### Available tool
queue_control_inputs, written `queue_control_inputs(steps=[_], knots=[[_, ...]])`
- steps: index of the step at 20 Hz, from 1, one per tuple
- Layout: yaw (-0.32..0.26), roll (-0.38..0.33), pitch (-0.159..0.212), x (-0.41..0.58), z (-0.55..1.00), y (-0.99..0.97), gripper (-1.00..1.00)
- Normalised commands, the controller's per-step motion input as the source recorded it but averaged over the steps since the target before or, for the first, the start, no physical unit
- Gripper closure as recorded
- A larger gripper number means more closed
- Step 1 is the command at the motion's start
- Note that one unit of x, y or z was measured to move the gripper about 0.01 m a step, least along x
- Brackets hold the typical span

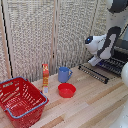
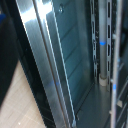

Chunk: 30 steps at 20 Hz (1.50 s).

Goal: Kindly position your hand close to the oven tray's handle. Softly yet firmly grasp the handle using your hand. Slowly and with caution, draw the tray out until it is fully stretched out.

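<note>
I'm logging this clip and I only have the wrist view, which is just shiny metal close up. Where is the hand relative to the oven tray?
Observer: In the exterior view the hand sits low over the open oven door, just behind the handle. I cannot tell whether its fingers are closed.
Operator: Is the tray out of the oven?
Observer: It is the open door that sticks out from the oven over the table, towards the exterior view's left.
Operator: Is anything near the front rim?
Observer: A blue mug and a red bowl stand further to the exterior view's left, apart from the door.
</note>
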Motion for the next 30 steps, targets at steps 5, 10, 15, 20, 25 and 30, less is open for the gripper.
queue_control_inputs(steps=[5, 10, 15, 20, 25, 30], knots=[[0.009, 0.08, 0.016, -0.069, 0.07, -0.38, 1.0], [0.027, 0.092, 0.003, -0.145, 0.09, -0.32, 1.0], [-0.004, 0.162, 0.031, -0.031, 0.07, -0.22, 1.0], [-0.041, 0.168, 0.006, -0.004, 0.0, 0.43, 1.0], [-0.038, 0.091, 0.0, -0.01, 0.09, 0.61, 1.0], [-0.048, 0.004, 0.0, 0.0, 0.03, 0.5, 1.0]])
